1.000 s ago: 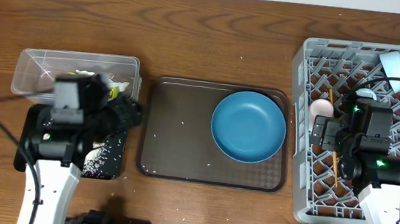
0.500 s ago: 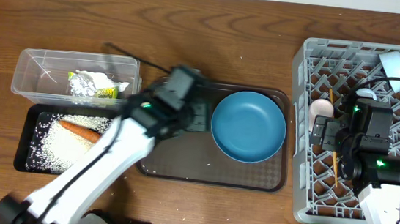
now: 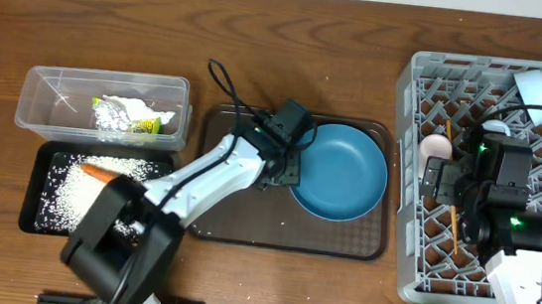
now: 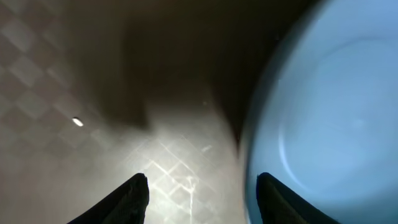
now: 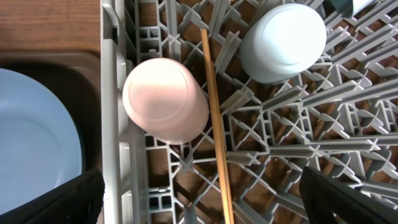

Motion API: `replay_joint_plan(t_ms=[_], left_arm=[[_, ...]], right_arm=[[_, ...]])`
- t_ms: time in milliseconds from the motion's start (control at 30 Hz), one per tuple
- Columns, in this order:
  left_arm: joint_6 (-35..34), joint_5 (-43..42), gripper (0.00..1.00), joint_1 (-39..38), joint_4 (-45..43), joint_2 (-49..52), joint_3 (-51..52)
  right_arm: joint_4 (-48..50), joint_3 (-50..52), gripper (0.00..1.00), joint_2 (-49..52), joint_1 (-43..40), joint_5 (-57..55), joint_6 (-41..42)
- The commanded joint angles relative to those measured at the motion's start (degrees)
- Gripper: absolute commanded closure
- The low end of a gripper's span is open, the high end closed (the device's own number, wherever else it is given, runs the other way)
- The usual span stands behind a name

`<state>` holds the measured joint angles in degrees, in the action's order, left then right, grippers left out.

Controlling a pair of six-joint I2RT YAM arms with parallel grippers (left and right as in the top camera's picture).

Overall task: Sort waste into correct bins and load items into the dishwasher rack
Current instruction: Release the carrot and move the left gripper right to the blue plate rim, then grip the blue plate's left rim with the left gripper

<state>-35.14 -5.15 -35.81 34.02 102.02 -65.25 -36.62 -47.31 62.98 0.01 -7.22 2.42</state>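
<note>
The large blue plate (image 3: 339, 172) lies on the brown serving tray (image 3: 236, 209). My left gripper (image 3: 288, 166) is open and empty at the plate's left rim. In the left wrist view (image 4: 202, 202) one finger is over the plate (image 4: 329, 112) and the other over the tray. My right gripper (image 3: 445, 179) is open and empty above the grey rack (image 3: 397, 239). In the right wrist view (image 5: 202, 205) it hangs over a chopstick (image 5: 216, 124), near the upturned pink-white cup (image 5: 165, 99) and the light-blue cup (image 5: 283, 40).
The clear tub (image 3: 38, 85) holds the wrapper (image 3: 115, 115) and the napkin (image 3: 143, 110). The black tray (image 3: 31, 211) holds rice (image 3: 73, 193) and the orange piece (image 3: 100, 170). A pale item (image 3: 534, 90) leans at the rack's back.
My left arm has swung right from over the bins to the plate's left rim on the serving tray. The right arm has not moved.
</note>
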Motion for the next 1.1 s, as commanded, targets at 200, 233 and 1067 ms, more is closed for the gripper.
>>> replay_joint_plan(t_ms=[200,233,1067], left_arm=[[-3.7,-0.3,0.43,-0.6,-0.9,1.4,-0.5],[-3.8,-0.9,0.43,-0.9,-1.0,1.4,-0.5],[-3.8,2.2,0.76,-3.5,-4.0,1.5,1.8]], right_arm=[[-0.1,-1.0,0.01,-0.5,-0.4,0.2,0.7],[-0.1,-1.0,0.01,-0.5,-0.4,0.2,0.7],[-0.1,-1.0,0.01,-0.5,-0.4,0.2,0.7]])
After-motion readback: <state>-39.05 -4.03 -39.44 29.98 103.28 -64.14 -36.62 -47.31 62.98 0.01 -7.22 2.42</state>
